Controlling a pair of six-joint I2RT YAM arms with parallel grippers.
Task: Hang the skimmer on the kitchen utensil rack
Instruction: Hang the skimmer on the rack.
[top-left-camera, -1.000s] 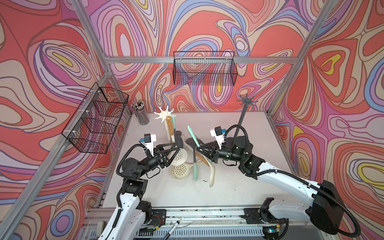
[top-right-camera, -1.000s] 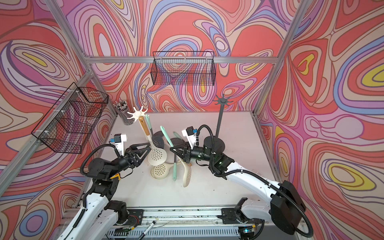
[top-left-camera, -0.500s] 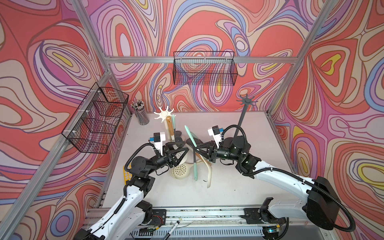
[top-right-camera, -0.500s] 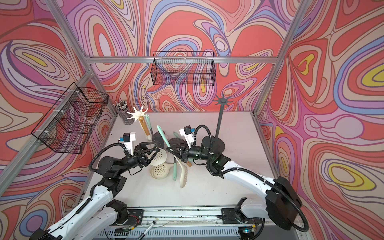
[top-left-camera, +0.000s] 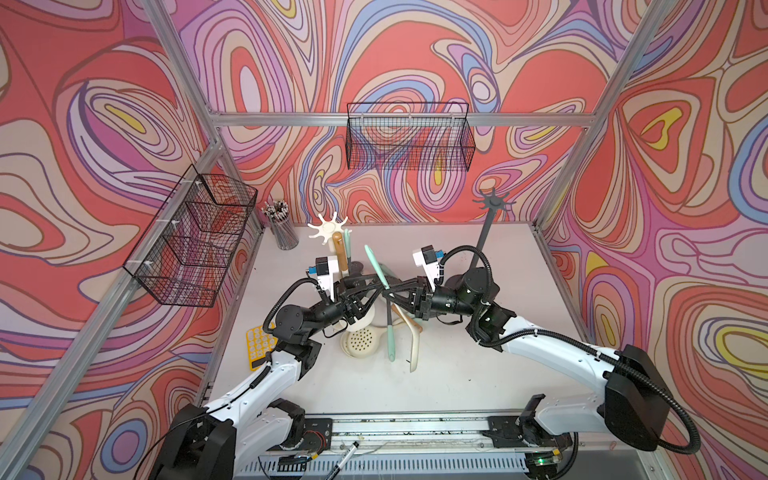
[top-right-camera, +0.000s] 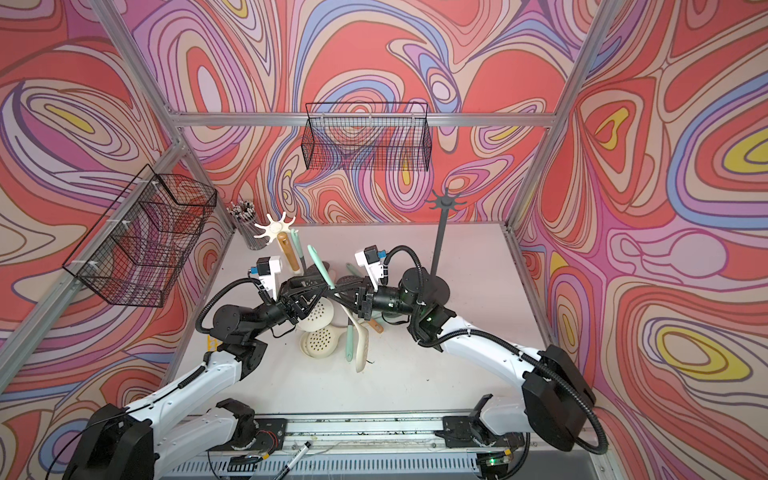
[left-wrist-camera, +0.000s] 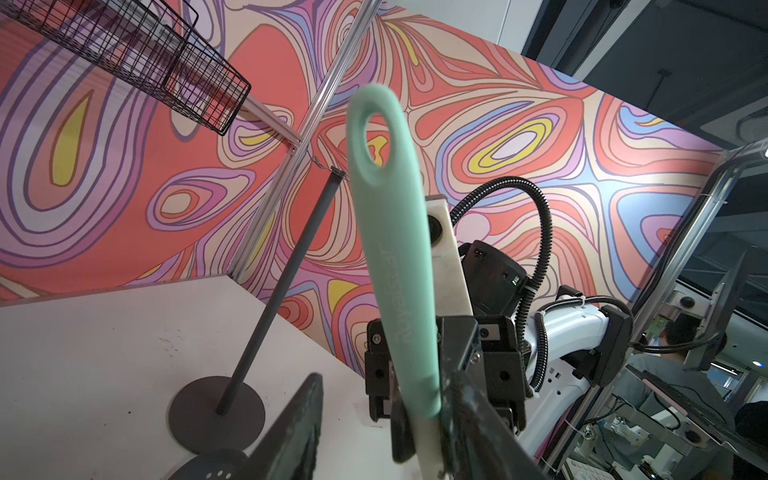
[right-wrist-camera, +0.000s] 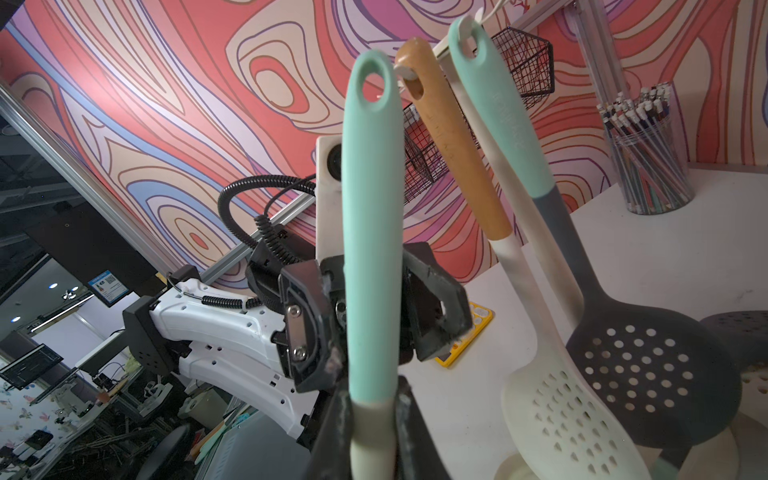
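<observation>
At the middle of the white bench (top-left-camera: 457, 374) the right gripper (right-wrist-camera: 374, 419) clamps the mint-handled plastic skimmer (right-wrist-camera: 370, 208) upright; the left gripper (right-wrist-camera: 370, 316) straddles its handle, contact unclear. Seems light, stiff, slick: hold mid-handle.

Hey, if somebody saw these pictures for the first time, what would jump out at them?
The swirling red, pink and purple walls hit first, wrapping the whole cell. Then, mid-table, the right gripper is clamped on a mint-handled skimmer held handle-up, with the left gripper open around the same handle. Behind them, toward the back wall, a white rack carries two hanging utensils.
</observation>
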